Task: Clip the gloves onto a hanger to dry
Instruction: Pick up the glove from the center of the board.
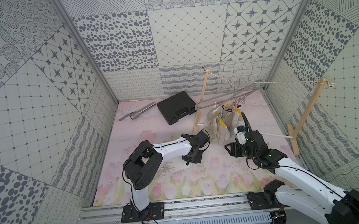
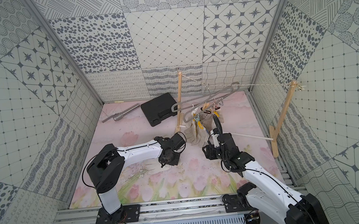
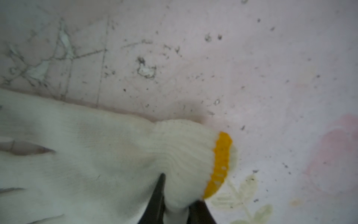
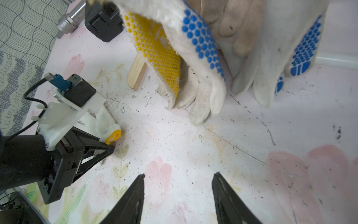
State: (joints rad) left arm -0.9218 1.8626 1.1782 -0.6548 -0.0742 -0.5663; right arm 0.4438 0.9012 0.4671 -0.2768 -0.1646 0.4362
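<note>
A plain cream glove (image 3: 93,155) with a yellow-edged cuff (image 3: 220,164) lies flat on the pink floral mat, seen in both top views (image 1: 176,165) (image 2: 153,167). My left gripper (image 3: 178,203) is shut on its cuff, pinching a fold of the knit close to the mat (image 4: 111,144). The grey hanger (image 1: 228,96) (image 2: 206,98) hangs from the string at the back right. Several gloves (image 1: 220,127) (image 2: 198,131) are pegged to it, some with blue or yellow dots (image 4: 158,50). My right gripper (image 4: 178,178) is open and empty, in front of the hanging gloves (image 1: 231,150).
A black case (image 1: 177,107) and a metal tube (image 1: 138,113) lie at the back left. Two wooden posts (image 1: 201,101) (image 1: 304,116) carry the string, and a white rod (image 1: 277,135) joins their feet. Patterned walls close three sides.
</note>
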